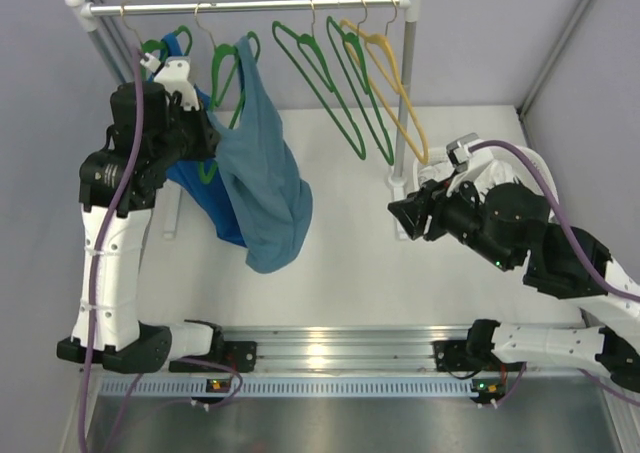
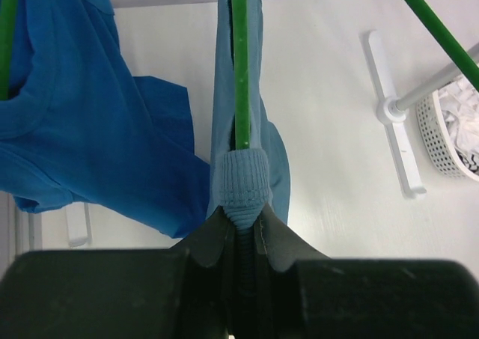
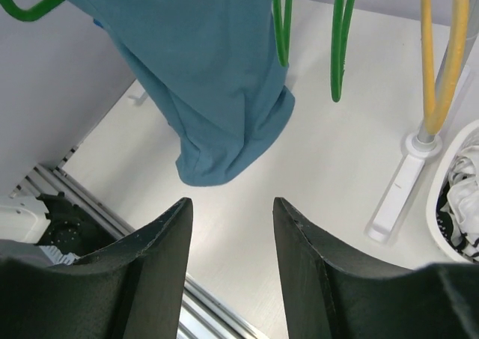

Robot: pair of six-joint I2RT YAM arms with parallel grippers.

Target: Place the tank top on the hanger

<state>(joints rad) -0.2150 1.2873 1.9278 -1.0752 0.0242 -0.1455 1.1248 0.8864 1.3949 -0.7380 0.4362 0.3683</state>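
Note:
The muted teal tank top [image 1: 262, 178] hangs from a green hanger [image 1: 228, 68] on the rail, its body drooping toward the table. My left gripper [image 1: 205, 123] is shut on the tank top's ribbed strap [image 2: 239, 182], which is wrapped over the hanger's green arm [image 2: 240, 69]. The tank top also shows in the right wrist view [image 3: 206, 77]. My right gripper [image 3: 230, 204] is open and empty, high over the table to the right of the tank top, apart from it; in the top view it [image 1: 400, 211] sits near the rack's right post.
A royal-blue tank top [image 2: 82, 129] hangs behind my left arm. Several bare green hangers [image 1: 345, 83] and a yellow hanger [image 1: 395, 78] hang on the rail [image 1: 250, 6]. A white basket [image 2: 449, 129] with cloth stands by the rack's right foot [image 3: 400, 185].

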